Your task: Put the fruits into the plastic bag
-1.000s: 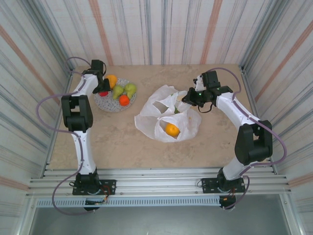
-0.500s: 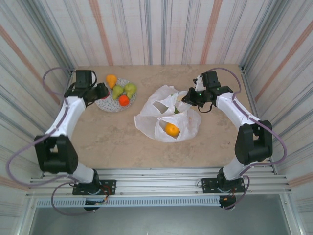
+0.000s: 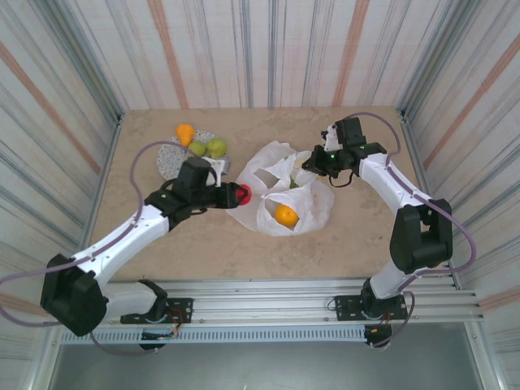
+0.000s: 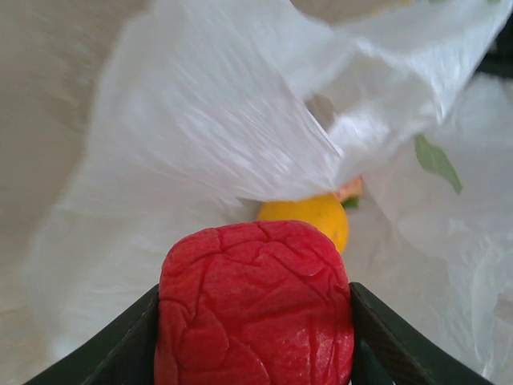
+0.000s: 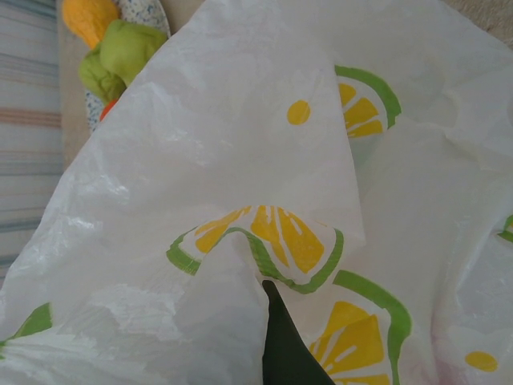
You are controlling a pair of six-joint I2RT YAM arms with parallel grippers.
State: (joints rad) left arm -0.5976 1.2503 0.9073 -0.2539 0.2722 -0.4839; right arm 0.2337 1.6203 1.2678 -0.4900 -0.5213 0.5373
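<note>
My left gripper (image 3: 240, 193) is shut on a wrinkled red fruit (image 4: 255, 309), held between its dark fingers (image 4: 120, 349) at the left edge of the white citrus-print plastic bag (image 3: 280, 175). An orange fruit (image 3: 285, 214) lies inside the bag, and in the left wrist view this orange fruit (image 4: 309, 218) sits just beyond the red one, under a lifted fold of the bag (image 4: 216, 120). My right gripper (image 3: 314, 162) is shut on the bag's far right edge, holding it up; one dark finger (image 5: 284, 345) pokes out under the film (image 5: 240, 160).
The speckled grey plate (image 3: 168, 161) at the back left holds two green fruits (image 3: 216, 147) and a yellow-orange one (image 3: 185, 132) at its far rim. My left forearm crosses its near side. Striped walls close in the table on three sides.
My left arm has swung from the plate across to the bag's left edge, carrying the red fruit. The right arm and the bag have stayed where they were.
</note>
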